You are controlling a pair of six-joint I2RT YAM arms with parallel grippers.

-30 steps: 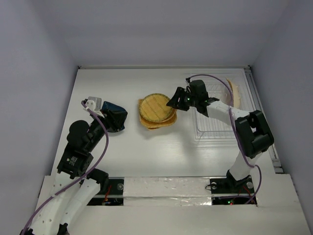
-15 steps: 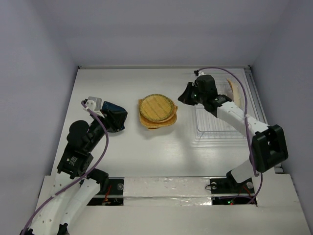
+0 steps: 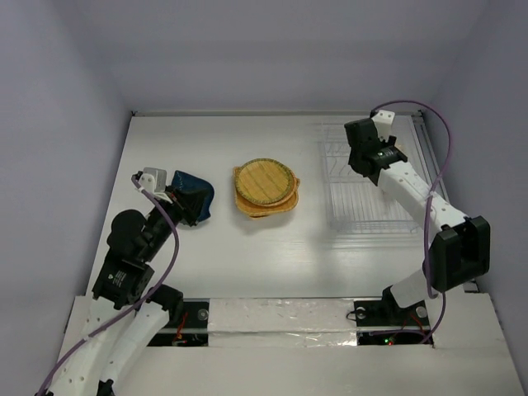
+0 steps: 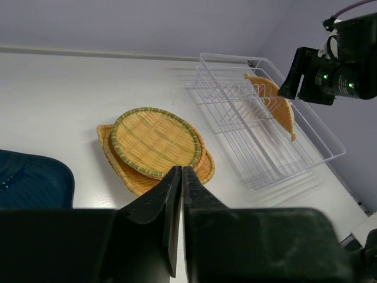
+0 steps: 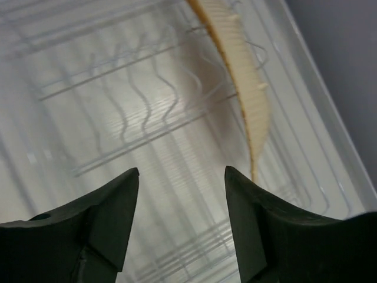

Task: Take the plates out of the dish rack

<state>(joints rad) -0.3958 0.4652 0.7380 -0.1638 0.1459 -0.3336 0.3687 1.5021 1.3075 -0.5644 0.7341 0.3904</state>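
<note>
Right gripper swung from plate stack to dish rack, upper right; jaws wide, empty. Left gripper pinched closed, empty. Risk: snagging rack, toppling 1 leaning woven plate.

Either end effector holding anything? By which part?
Nothing held. The right end effector is open over the dish rack, the tan plate in it untouched. The left end effector is shut empty, blue plate beside it.

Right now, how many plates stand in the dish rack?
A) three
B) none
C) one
C: a single orange-tan plate stands on edge at the far end of the dish rack, and both wrist views show nothing else held in it.
</note>
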